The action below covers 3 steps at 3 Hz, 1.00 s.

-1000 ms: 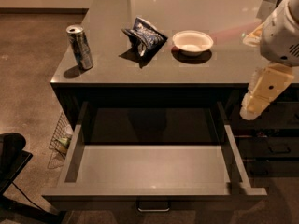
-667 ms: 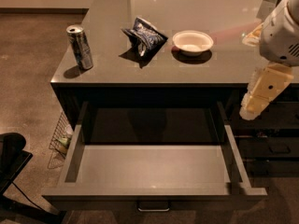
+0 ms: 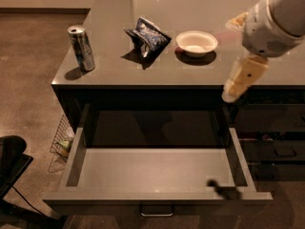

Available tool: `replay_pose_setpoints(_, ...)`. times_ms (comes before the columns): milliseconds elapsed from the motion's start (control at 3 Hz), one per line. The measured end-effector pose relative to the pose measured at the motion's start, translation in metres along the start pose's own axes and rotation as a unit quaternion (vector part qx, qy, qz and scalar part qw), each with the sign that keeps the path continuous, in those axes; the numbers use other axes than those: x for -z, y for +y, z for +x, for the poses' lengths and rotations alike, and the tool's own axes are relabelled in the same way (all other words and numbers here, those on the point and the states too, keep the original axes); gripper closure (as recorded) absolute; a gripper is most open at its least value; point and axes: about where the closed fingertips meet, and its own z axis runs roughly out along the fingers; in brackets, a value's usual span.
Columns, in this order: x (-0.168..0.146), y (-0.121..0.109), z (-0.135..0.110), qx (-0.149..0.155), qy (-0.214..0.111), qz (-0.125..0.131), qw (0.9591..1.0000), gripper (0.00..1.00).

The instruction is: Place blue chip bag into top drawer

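The blue chip bag (image 3: 145,38) is a crumpled dark-blue foil bag with white patches, standing on the grey counter (image 3: 157,75) between a can and a bowl. The top drawer (image 3: 157,173) is pulled wide open below the counter; its flat grey floor is bare and its bar handle (image 3: 156,210) shows at the front. My gripper (image 3: 239,82), cream-coloured on a white arm, hangs at the right over the counter's front edge, above the drawer's right rear corner. It is well to the right of the bag and holds nothing visible.
A silver-blue drink can (image 3: 81,47) stands at the counter's left front. A white bowl (image 3: 196,43) sits right of the bag. A wire basket (image 3: 62,140) is on the floor left of the drawer. Darker drawers (image 3: 281,149) are at the right. A black object (image 3: 12,163) is at bottom left.
My gripper has moved left, from beside the counter's right end to over its front edge. The bag, can, bowl and drawer have not moved.
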Motion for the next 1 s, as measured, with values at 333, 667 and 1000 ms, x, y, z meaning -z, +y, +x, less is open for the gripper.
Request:
replay_pose_setpoints(333, -0.039, -0.08, -0.049, 0.054, -0.101, 0.083, 0.9899, 0.0)
replay_pose_setpoints(667, -0.061, -0.145, -0.092, 0.051, -0.194, 0.144, 0.969, 0.0)
replay_pose_setpoints(1000, -0.061, -0.145, -0.092, 0.051, -0.194, 0.144, 0.969, 0.0)
